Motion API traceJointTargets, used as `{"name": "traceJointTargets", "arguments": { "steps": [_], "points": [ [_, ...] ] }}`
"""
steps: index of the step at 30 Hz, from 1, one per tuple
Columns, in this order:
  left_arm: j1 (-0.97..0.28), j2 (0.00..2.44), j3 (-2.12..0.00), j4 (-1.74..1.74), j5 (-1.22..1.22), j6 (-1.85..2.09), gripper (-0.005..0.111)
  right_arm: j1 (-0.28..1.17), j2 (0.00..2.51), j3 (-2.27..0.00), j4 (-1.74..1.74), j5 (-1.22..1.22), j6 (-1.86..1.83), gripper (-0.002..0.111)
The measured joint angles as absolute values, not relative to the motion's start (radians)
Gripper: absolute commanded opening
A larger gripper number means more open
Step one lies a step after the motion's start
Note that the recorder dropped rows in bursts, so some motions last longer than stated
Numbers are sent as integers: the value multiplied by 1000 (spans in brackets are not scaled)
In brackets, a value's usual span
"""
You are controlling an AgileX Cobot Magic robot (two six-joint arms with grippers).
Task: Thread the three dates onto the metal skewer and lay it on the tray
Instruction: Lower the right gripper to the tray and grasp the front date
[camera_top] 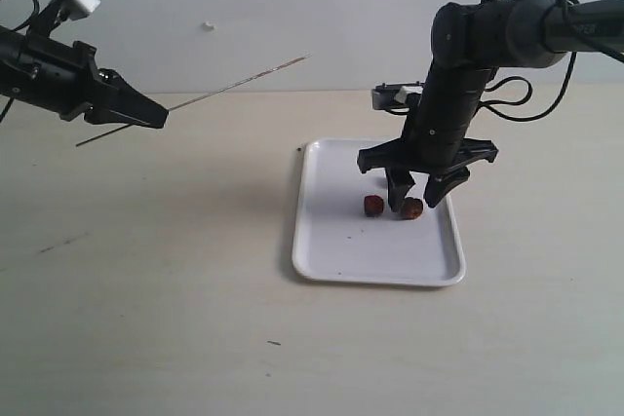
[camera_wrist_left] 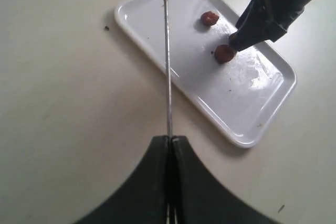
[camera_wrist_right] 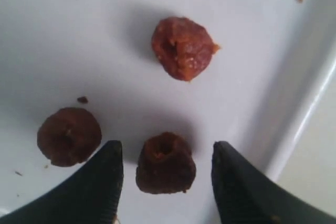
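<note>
Exterior view: tray (camera_top: 331,241) holds three dates (camera_wrist_right: 182,48); right gripper (camera_top: 417,200) spread astride one date (camera_top: 412,208), another date (camera_top: 373,205) at its 9 o'clock. Left gripper (camera_top: 159,118) pinches metal skewer (camera_top: 239,82).

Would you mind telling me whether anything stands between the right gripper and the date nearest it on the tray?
Nothing visible does. The right gripper hangs with open jaws flanking the nearest date, with bare tray on both sides; the other two dates lie apart, outside the gap.

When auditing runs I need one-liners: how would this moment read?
left gripper: shut on metal skewer | right gripper: open, straddling one date | tray: three dates, none threaded
</note>
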State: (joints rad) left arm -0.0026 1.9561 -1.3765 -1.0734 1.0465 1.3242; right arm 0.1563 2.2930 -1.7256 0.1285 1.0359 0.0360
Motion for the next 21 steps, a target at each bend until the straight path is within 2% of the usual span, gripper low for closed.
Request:
{"name": "traceJointTargets", "arguments": {
  "steps": [11, 17, 21],
  "points": [
    [-3, 1956, -1377, -1073, 1046, 1324, 0, 156, 2317, -1730, 128, 1031, 34, 51],
    [-3, 1956, -1377, -1073, 1046, 1324, 0, 156, 2317, -1730, 124, 1033, 30, 36],
    [-3, 1956, -1377, -1073, 1052, 1324, 0, 156, 2317, -1730, 124, 1041, 30, 34]
  ]
}}
